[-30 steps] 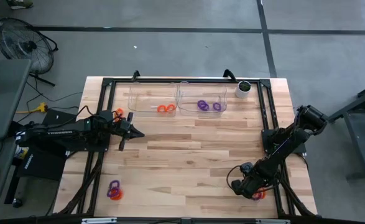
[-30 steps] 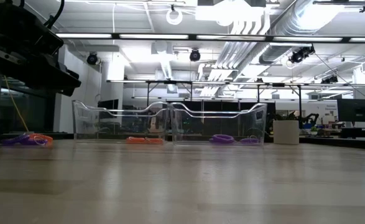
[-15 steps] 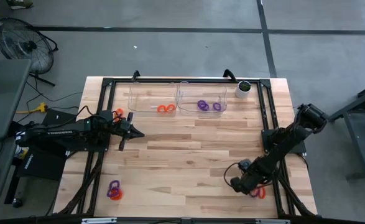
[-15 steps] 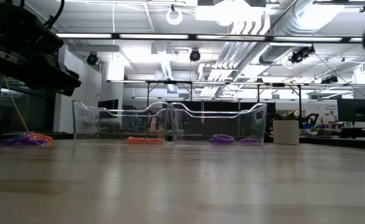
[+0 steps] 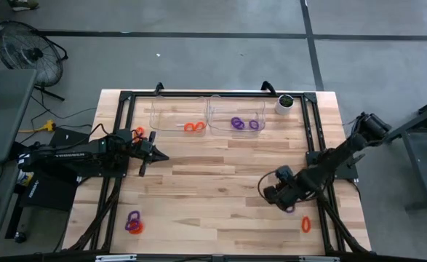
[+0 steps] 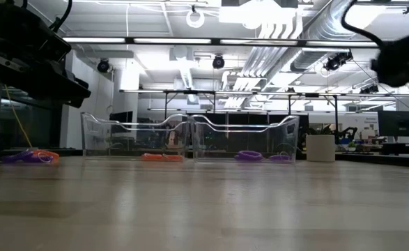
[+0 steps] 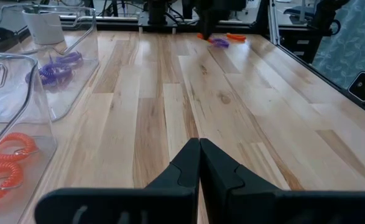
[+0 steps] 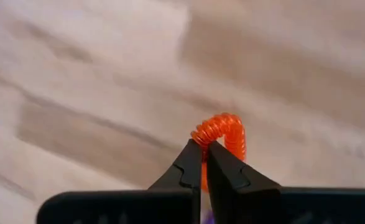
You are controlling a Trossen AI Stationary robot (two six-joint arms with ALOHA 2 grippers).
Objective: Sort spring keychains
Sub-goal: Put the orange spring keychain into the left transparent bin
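Observation:
My right gripper (image 5: 284,204) is over the table's near right part and is shut on an orange spring keychain (image 8: 222,134). A bit of purple coil (image 5: 290,209) shows right beside its fingers. Another orange keychain (image 5: 305,223) lies flat on the table near it. My left gripper (image 5: 158,155) is shut and empty above the table's left side. Orange keychains (image 5: 193,127) lie in the left clear bin and purple ones (image 5: 244,124) in the right clear bin. A purple and orange pair (image 5: 132,222) lies at the near left. My right gripper pinches one side of the orange keychain's loop (image 8: 202,138) between its two fingertips. The rounded end of the loop (image 8: 227,119) sticks out past the fingertips. The fingers point down at the table. I cannot tell whether the purple coil is also in the hold.
The two clear bins (image 5: 207,116) stand side by side at the far edge, with a small white cup (image 5: 284,103) to their right. An orange keychain (image 5: 139,132) lies by my left arm. A black frame rail (image 5: 311,138) runs along the table's right side.
My right gripper has gone from the near right corner toward the far edge and a little to the left, and it now shows at the top right of the low view. One orange keychain has stayed on the table where the gripper was.

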